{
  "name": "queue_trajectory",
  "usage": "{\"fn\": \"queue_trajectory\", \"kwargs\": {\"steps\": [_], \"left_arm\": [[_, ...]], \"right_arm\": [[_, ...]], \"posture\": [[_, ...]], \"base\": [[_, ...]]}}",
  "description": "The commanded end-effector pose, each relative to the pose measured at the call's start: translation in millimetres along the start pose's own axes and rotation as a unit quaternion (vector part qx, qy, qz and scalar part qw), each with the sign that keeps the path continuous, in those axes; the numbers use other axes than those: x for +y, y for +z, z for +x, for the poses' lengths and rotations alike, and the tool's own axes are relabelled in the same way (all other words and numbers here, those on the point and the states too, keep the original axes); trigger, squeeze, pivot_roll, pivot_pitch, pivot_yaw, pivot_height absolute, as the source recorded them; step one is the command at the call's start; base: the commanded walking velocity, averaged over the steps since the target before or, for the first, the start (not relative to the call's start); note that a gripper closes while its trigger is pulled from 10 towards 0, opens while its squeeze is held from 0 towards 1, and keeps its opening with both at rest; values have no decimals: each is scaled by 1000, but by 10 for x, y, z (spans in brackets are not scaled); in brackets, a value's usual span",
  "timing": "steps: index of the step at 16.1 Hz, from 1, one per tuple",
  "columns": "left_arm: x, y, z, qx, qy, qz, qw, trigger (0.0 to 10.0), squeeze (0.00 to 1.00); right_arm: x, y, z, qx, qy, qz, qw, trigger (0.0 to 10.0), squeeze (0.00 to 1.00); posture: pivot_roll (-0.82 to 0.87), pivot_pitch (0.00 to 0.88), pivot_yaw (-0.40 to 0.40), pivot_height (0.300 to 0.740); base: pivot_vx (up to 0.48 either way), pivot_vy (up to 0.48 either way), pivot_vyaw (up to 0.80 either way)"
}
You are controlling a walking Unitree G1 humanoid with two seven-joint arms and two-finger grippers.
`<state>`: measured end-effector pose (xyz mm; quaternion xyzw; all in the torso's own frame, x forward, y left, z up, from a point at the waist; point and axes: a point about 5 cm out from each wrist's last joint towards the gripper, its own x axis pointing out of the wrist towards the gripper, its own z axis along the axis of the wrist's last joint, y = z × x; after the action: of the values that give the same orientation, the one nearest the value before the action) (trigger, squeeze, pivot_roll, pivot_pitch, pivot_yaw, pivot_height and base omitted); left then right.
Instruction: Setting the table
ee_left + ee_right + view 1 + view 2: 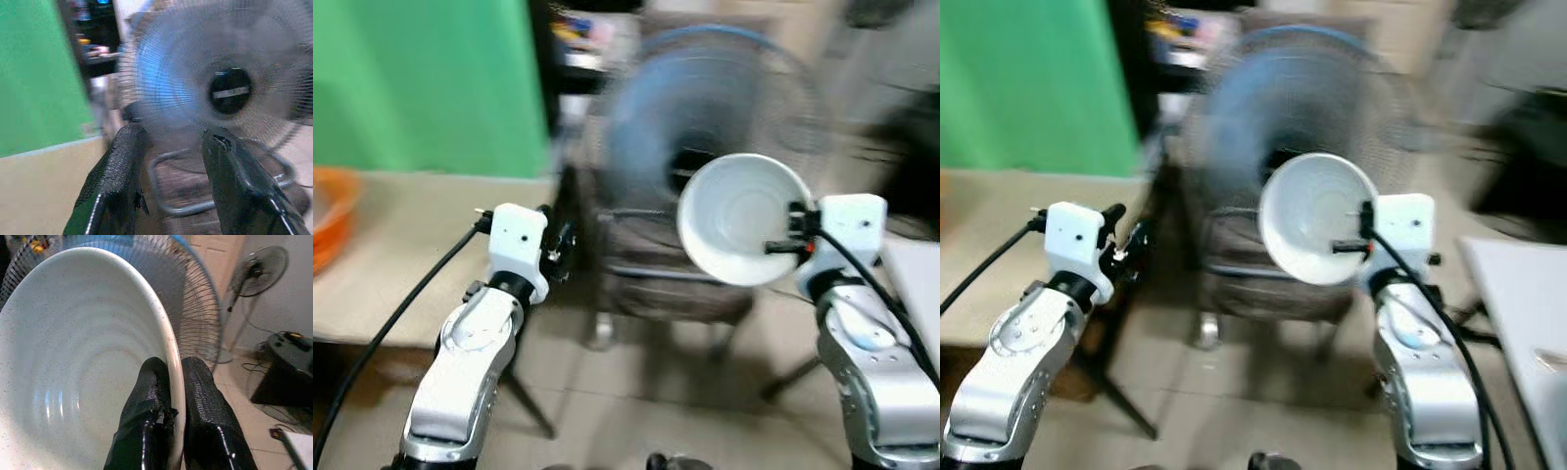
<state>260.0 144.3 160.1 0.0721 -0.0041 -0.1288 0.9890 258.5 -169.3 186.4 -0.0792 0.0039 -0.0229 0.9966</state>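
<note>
Blur is smearing the head views, so the room is hard to read. The right claw (168,382) is pinching the rim of a white bowl (742,217), one finger inside, one outside, holding it up in the air on edge with its hollow facing the robot. Behind the bowl a big blue fan (705,108) is standing on a chair. The left claw (171,161) is gaping wide with nothing between its fingers, hanging off the right edge of a beige desk (401,245).
</note>
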Motion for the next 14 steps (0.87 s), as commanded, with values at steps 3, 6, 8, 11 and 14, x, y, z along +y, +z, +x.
{"fn": "queue_trajectory", "kwargs": {"steps": [3, 6, 8, 11, 14], "left_arm": [[-36, -3, -55, -1, 14, 2, 1000, 10000, 0], [13, 14, -42, -1, 31, 15, 999, 10000, 0], [16, 37, -9, -6, 25, 12, 1000, 10000, 0], [-5, 52, 53, -14, 14, 6, 1000, 10000, 0], [-57, 68, 108, -20, -10, -8, 1000, 10000, 0]], "right_arm": [[-13, 59, 64, -18, 16, -3, 1000, 10000, 0], [17, -1, 87, 1, 23, 27, 999, 10000, 0], [24, 1, 85, 6, 24, 35, 999, 10000, 0], [3, 26, 77, 13, 8, 51, 999, 10000, 0], [-25, 114, 35, 6, -11, 62, 998, 10000, 0]], "posture": [[108, 0, -66, 740], [110, 0, -62, 740], [98, 0, -32, 740], [61, 0, 7, 740], [27, 0, 34, 740]], "base": [[0, 0, -800], [0, 0, -800], [0, 0, -800], [0, 0, -800], [0, 0, -800]]}}
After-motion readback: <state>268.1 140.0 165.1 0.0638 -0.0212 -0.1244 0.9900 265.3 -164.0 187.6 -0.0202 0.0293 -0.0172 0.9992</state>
